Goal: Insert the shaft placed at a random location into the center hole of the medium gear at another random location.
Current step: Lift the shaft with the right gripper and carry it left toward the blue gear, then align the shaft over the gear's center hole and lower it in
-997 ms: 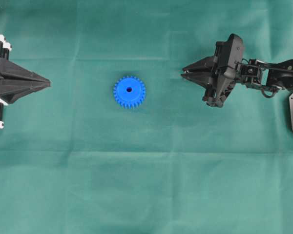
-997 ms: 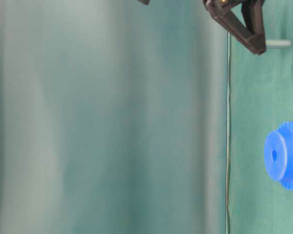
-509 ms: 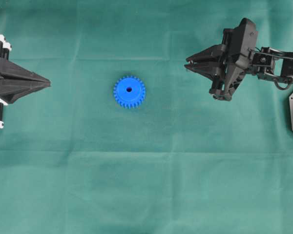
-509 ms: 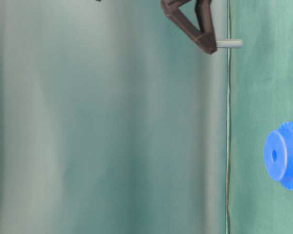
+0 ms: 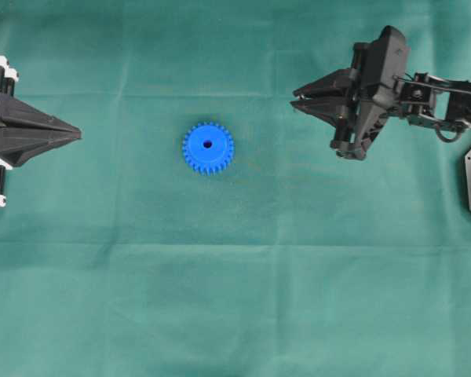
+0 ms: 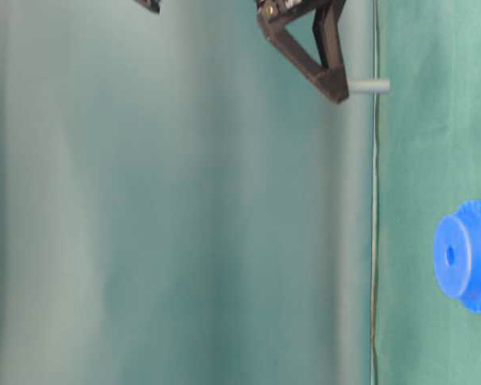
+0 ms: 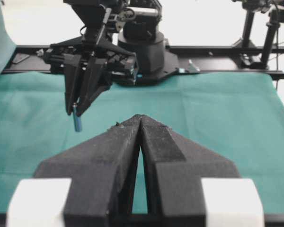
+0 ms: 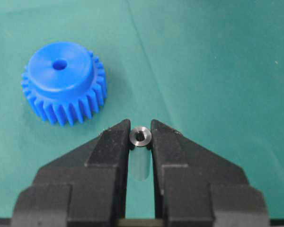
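With the medium gear (image 5: 208,148) lying flat on the table (image 5: 235,298) well ahead of it, my right gripper (image 5: 295,103), now lifted clear and nudged gearward, pinches the shaft (image 8: 141,137), leaving the carry to the center hole (image 8: 59,64).

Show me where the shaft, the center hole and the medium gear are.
shaft (image 8: 141,136): right wrist view, its end face.
center hole (image 5: 207,144): overhead view, the dark opening.
medium gear (image 8: 49,106): right wrist view, its toothed rim.
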Robot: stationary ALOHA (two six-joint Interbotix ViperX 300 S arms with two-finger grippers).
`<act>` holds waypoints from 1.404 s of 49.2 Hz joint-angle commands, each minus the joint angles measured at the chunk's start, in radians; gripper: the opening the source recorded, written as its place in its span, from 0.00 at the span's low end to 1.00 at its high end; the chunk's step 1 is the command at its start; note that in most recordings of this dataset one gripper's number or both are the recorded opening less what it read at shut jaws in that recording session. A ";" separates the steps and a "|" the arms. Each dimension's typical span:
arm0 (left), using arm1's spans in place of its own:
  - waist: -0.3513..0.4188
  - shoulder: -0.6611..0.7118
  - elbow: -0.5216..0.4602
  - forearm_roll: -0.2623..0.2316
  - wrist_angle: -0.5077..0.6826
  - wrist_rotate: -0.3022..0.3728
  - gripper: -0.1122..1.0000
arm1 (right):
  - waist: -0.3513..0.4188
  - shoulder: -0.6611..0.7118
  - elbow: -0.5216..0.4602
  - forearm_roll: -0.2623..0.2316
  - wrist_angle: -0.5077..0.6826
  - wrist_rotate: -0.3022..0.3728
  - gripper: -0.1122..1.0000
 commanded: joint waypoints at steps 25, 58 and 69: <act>0.000 0.006 -0.020 0.003 -0.005 0.002 0.10 | 0.101 0.184 -0.282 0.000 0.011 -0.012 0.22; -0.002 0.003 -0.021 0.003 -0.005 0.008 0.10 | 0.147 0.285 -0.422 0.000 0.057 -0.011 0.22; 0.000 0.003 -0.020 0.003 -0.006 0.008 0.10 | 0.146 0.304 -0.423 -0.002 0.052 -0.012 0.22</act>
